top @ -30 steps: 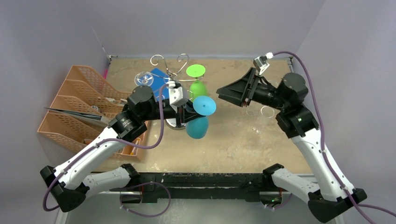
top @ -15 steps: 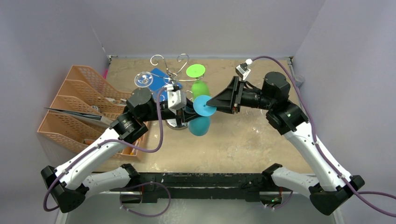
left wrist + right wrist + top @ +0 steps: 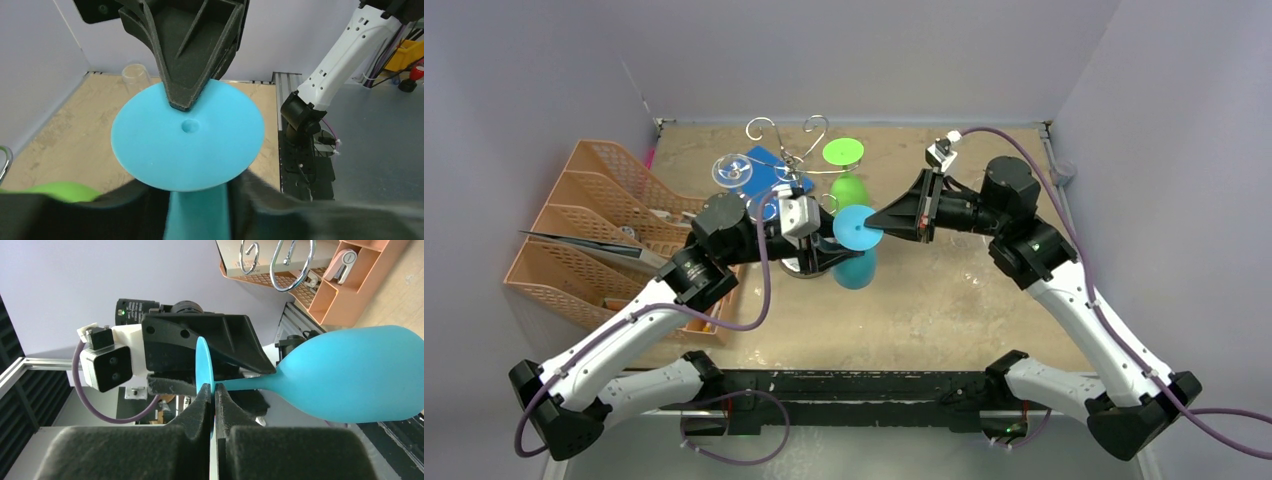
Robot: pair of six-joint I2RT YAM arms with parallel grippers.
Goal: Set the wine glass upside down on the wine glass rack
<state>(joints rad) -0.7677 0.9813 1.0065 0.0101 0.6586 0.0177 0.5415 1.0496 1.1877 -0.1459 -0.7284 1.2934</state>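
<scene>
**Both end effectors on the cyan glass, beside the rack**

Watching from above. The cyan plastic wine glass [image 3: 856, 268] is off the desk [image 3: 944, 300], held between the two arms just in front of the chrome wire wine glass rack [image 3: 789, 150]. It touches none of the scroll arms.

- The left end effector [image 3: 829, 250] is letting go of the stem just behind the foot disc. In the left wrist view the dark fingers [image 3: 125, 210] sit on either side of the stem, opened wider than the stem.
- The right end effector [image 3: 214, 395] is nearly fully closed. Its fingertips pinch the thin rim of the foot disc edge-on, with no gap either side.
- Glass attitude, from the top view: the foot disc faces up and the bowl points down towards the desk.

A green plastic wine glass [image 3: 849, 188] is at the rack's right side. The foot of a clear wine glass [image 3: 732, 168] is to its left. An orange slotted desk organiser [image 3: 594, 230] stands along the left wall.
</scene>
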